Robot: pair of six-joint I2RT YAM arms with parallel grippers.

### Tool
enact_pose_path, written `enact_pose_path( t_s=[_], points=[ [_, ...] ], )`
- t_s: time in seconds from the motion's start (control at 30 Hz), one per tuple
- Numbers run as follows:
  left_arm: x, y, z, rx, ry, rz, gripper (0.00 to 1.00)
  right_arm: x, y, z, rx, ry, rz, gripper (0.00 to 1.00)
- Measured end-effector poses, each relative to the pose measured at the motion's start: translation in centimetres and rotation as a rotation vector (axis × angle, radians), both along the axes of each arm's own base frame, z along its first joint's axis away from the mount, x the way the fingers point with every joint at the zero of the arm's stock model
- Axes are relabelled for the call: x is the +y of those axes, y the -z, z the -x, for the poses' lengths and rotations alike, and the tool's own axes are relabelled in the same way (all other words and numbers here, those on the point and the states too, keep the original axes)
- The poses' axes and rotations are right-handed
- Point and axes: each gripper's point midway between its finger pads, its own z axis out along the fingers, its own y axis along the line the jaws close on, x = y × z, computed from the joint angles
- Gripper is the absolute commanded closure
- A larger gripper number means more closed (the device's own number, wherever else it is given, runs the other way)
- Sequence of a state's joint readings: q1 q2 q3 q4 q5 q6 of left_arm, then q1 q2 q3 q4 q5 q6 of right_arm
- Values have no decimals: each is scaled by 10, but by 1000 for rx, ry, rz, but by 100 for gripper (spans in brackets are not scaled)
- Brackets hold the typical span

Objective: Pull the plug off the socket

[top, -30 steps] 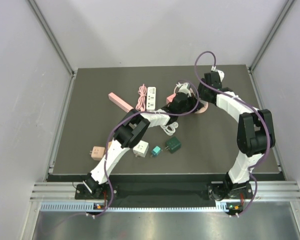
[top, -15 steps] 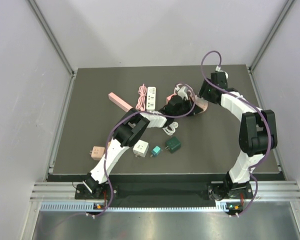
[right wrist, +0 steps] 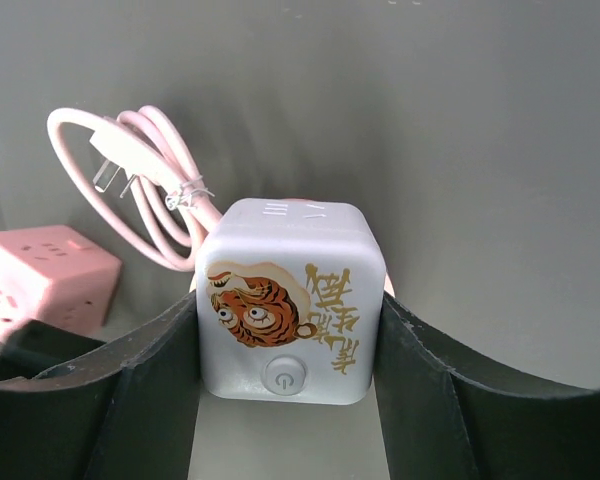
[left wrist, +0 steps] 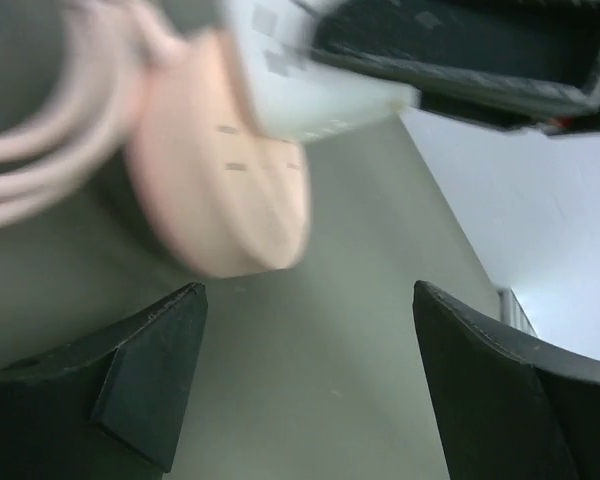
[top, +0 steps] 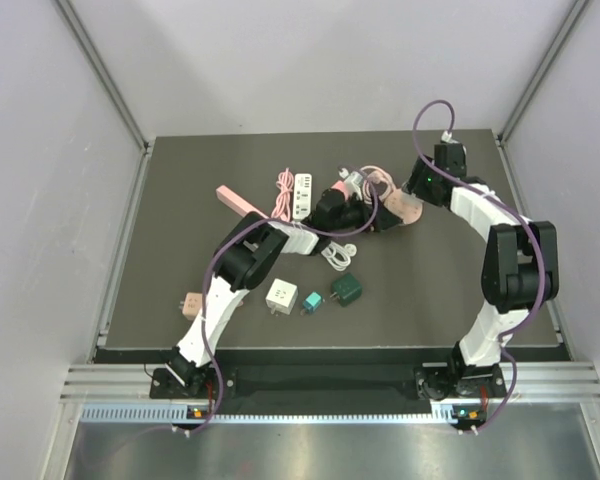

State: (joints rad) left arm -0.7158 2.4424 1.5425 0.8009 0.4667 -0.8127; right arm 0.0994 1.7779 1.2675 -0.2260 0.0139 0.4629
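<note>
The work surface is a dark grey table [top: 450, 290] enclosed by plain white walls.

**Grip state**
- The right gripper [right wrist: 288, 335] is clamped on the white cube plug [right wrist: 280, 250], one finger on each side face. The tiger picture and the button face the wrist camera.
- The left gripper [left wrist: 308, 300] stands wide open with nothing between its fingers.

**Position of the task items**
- The pink round socket [left wrist: 225, 190] lies toward the far right of the table, under the right wrist.
- The plug sits against its slotted face. A pink rim shows behind the cube in the right wrist view, so the two appear joined. Whether the prongs are fully seated cannot be told.

**Governing relation**
- From the left gripper, the socket lies ahead and to the upper left of that view, just beyond the fingertips and outside the jaws.
- The socket is round, so it has no long axis. The axis that matters runs through the plug, square to the socket face.
- The right arm holds the plug. The left arm is the nearer one to the socket body, which nothing restrains.

**Count**
- One plug, one round socket, one pink cord [right wrist: 130, 200] beside them.
- Elsewhere, among other things: one pink bar strip [top: 242, 203], one white strip [top: 302, 195], one white cube [top: 282, 297], one green cube [top: 345, 290].
</note>
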Motion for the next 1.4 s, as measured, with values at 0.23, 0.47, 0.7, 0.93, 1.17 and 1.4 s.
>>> enact_pose_path(
  t_s=[0.23,0.47,0.7,0.93,1.17,1.4],
  points=[
    [30,14,-30,36,-108,-37,22,-8,5,10,21,2,-34,100],
    [23,12,-34,60,-92,-13,23,5,6,20,23,-25,-96,100],
    [13,18,-31,102,-48,8,51,13,6,19,10,-28,-123,100],
    [9,14,-36,134,-41,20,100,19,0,13,-43,-13,-60,100],
    [4,21,-29,193,-38,-5,100,19,-1,34,-171,10,76,100],
    [-6,25,-24,248,-88,-8,100,11,-25,65,-346,55,97,100]
  ],
)
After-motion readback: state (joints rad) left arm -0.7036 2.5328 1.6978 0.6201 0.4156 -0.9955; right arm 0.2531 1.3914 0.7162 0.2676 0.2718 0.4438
